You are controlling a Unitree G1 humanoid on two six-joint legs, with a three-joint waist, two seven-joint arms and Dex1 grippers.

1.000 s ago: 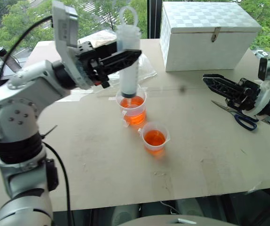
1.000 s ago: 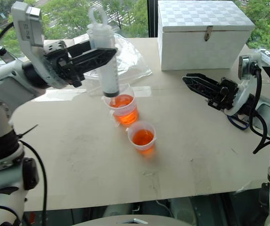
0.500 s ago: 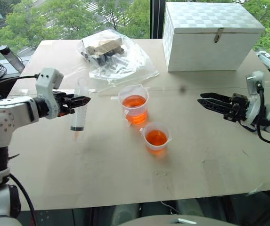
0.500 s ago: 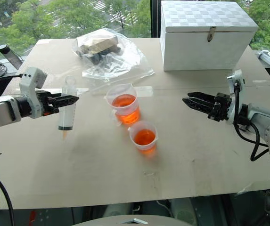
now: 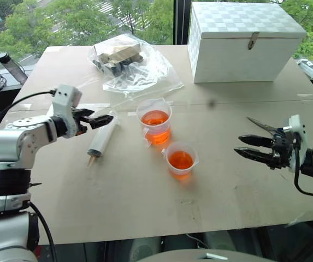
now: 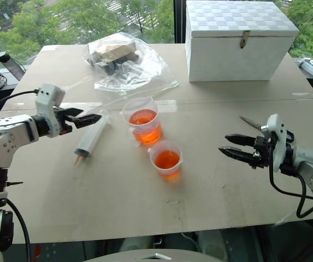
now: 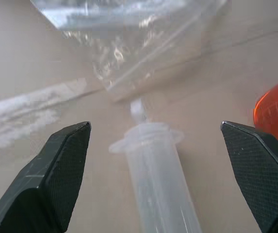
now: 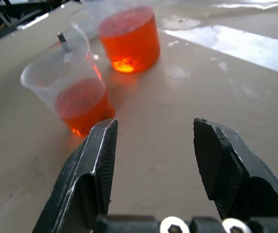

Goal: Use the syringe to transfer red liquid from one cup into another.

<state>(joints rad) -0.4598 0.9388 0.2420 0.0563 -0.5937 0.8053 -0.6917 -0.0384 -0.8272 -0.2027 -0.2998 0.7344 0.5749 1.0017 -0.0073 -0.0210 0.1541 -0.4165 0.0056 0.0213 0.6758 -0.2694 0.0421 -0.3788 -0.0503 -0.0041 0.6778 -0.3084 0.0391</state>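
The syringe point(image 5: 102, 138) lies flat on the worktop point(image 5: 145, 196), left of the larger beaker point(image 5: 155, 120), its tan nozzle pointing toward the near edge. The left pincer point(image 5: 104, 120) sits at the plunger end, fingers spread wide on either side of the barrel, gripping nothing. Both beakers hold red liquid point(image 5: 180, 160); the smaller beaker point(image 5: 180, 159) stands just beside the larger, nearer the front edge. The right pincer point(image 5: 245, 146) hovers well right of the larger beaker, fingers parted and empty. Behind the larger beaker lie a clear plastic bag point(image 5: 131, 68) and a white box point(image 5: 246, 41).
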